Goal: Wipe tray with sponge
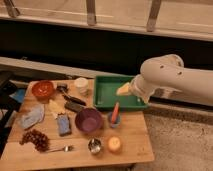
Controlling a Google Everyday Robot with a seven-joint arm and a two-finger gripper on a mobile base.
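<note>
The green tray (pixel 106 96) lies at the back right of the wooden table, and nothing sits on its floor. The sponge (pixel 63 124), a small blue-grey block, rests flat on the table left of the purple bowl (pixel 89 120), far from the arm. My white arm reaches in from the right. Its pale tip, the gripper (pixel 123 89), hangs over the tray's right half. The gripper stands open and holds nothing.
On the table are a red bowl (pixel 43 89), a white cup (pixel 81 85), a pale cloth (pixel 31 117), a yellow wedge (pixel 54 106), grapes (pixel 35 139), a fork (pixel 60 148), a metal cup (pixel 94 145), an orange fruit (pixel 114 144) and a small blue cup holding an orange stick (pixel 114 116). Behind runs a dark wall.
</note>
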